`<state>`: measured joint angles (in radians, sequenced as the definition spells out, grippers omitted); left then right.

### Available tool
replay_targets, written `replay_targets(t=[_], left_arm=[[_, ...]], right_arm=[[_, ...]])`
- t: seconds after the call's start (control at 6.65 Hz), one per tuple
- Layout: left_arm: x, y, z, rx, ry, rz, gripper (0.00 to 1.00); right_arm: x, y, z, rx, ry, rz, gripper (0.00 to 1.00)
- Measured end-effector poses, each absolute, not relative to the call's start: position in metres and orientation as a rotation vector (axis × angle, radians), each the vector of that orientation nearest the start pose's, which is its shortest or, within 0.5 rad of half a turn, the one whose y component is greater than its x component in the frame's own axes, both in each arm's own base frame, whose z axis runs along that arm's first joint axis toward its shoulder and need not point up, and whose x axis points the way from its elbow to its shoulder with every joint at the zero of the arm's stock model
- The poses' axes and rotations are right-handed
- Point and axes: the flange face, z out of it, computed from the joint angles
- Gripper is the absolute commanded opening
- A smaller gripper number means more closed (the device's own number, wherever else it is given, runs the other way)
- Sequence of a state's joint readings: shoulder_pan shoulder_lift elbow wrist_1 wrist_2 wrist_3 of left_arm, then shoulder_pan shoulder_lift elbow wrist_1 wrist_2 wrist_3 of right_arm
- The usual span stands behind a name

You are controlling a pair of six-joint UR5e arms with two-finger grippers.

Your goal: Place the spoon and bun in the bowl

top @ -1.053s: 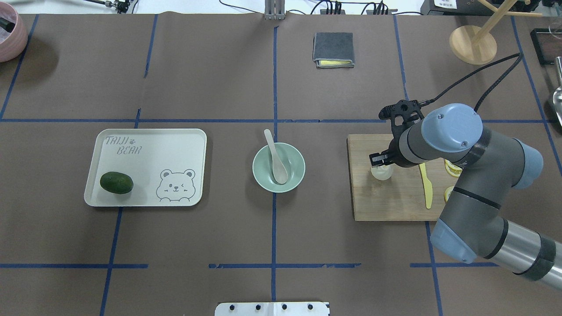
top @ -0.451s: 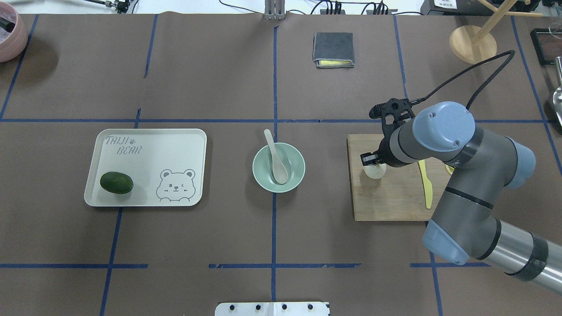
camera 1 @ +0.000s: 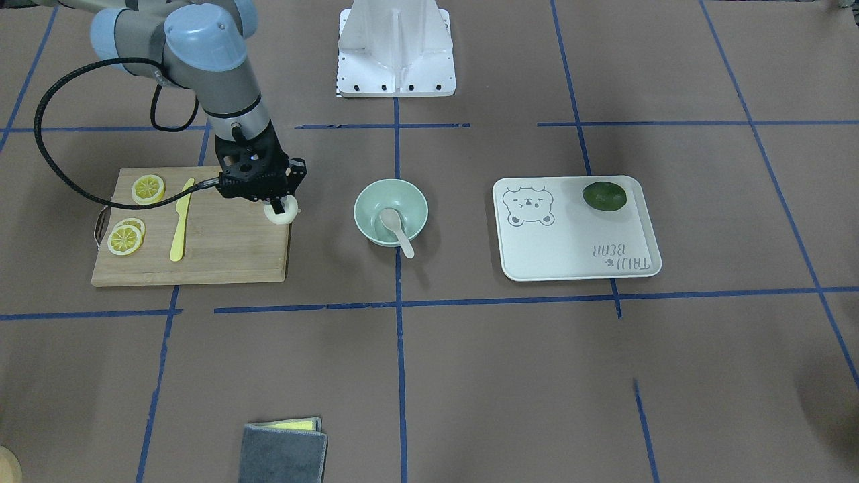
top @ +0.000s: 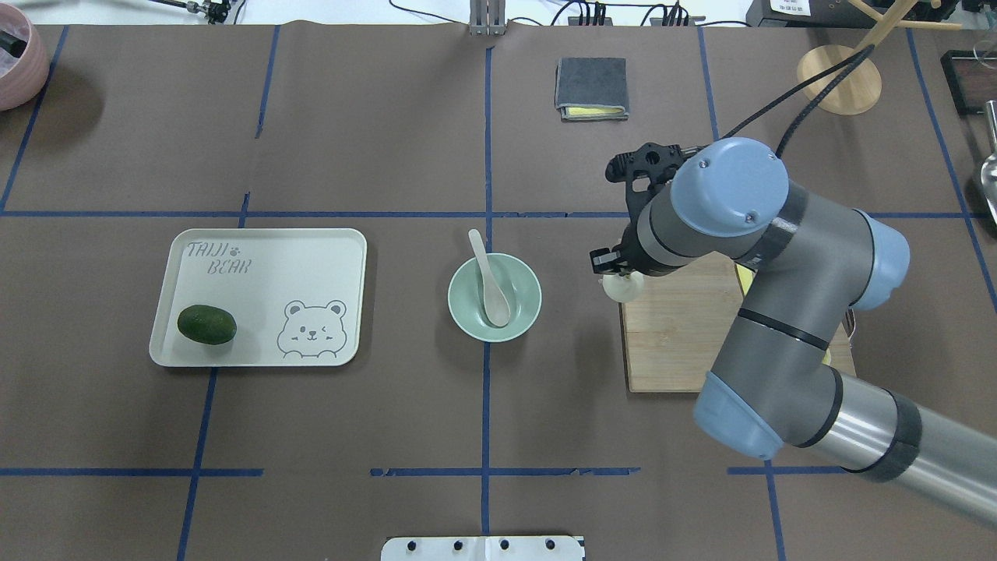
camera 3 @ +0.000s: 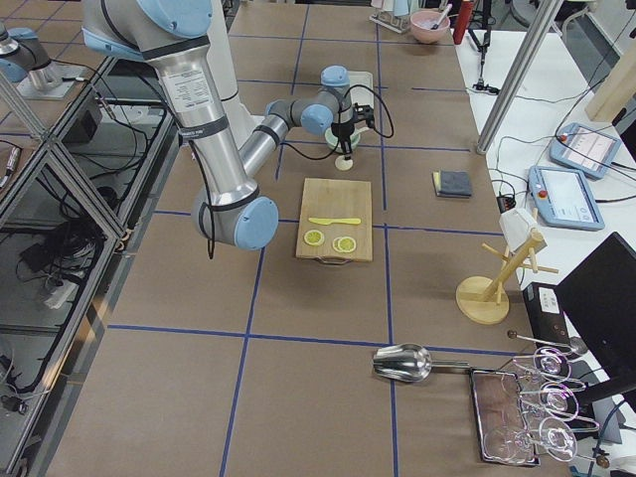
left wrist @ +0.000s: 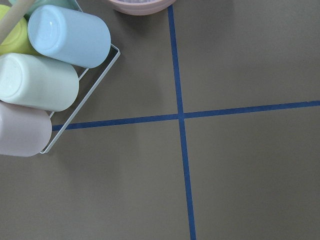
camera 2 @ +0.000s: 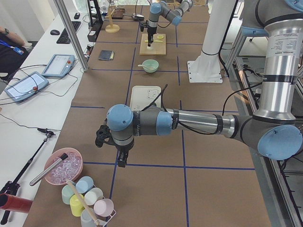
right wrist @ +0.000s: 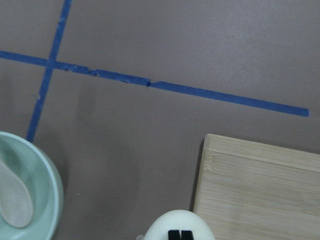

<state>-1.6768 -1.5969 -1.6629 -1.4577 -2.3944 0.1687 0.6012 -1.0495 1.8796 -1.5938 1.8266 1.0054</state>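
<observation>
While over board (camera 1: pixel 221 251) edge, right tool (camera 1: pixel 280 204) — nearly closed — pinches bun (camera 1: pixel 282 214).

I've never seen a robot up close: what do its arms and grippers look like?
The right arm and the left arm are thick grey tubes with pale blue joint caps and one shiny silver section. The right gripper and left gripper are small and black. A black braided cable loops from the right wrist.

You have the spoon (top: pixel 489 284) in the bowl (top: pixel 523 290) at mid-table, and the tray (top: pixel 288 273) with an avocado (top: pixel 206 324) on it to the robot's left. On the robot's right lies the cutting board (top: pixel 670 343) with a knife (camera 1: pixel 179 225) and lemon slices (camera 1: pixel 147 188), the bun (top: pixel 623 288) above its bowl-side edge.
</observation>
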Motion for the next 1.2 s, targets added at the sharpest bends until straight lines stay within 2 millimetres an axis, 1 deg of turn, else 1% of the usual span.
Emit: replay_targets(t=[0.15,0.3,0.45,0.6,0.75,0.9,1.05,1.2], left_arm=[[-0.113,-0.491,0.609,0.117,0.816,0.061,1.00],[-0.113,-0.491,0.609,0.116,0.817,0.061,1.00],[-0.113,-0.491,0.610,0.116,0.817,0.061,1.00],[-0.113,-0.491,0.610,0.115,0.817,0.061,1.00],[-0.113,-0.491,0.610,0.115,0.817,0.062,1.00],[-0.113,-0.491,0.610,0.116,0.817,0.062,1.00],[-0.113,-0.491,0.610,0.116,0.817,0.063,1.00],[-0.113,-0.491,0.610,0.116,0.817,0.064,1.00]], right_arm=[[-0.463,-0.439,0.193,0.222,-0.828,-0.016,0.00],[-0.493,-0.441,0.158,0.209,-0.838,0.028,0.00],[-0.531,-0.442,0.133,0.205,-0.825,0.065,0.00],[-0.565,-0.439,0.123,0.201,-0.799,0.089,0.00],[-0.588,-0.432,0.126,0.200,-0.771,0.100,0.00],[-0.601,-0.427,0.133,0.203,-0.748,0.101,0.33],[-0.605,-0.425,0.140,0.205,-0.734,0.095,0.99],[-0.606,-0.424,0.143,0.207,-0.729,0.091,1.00]])
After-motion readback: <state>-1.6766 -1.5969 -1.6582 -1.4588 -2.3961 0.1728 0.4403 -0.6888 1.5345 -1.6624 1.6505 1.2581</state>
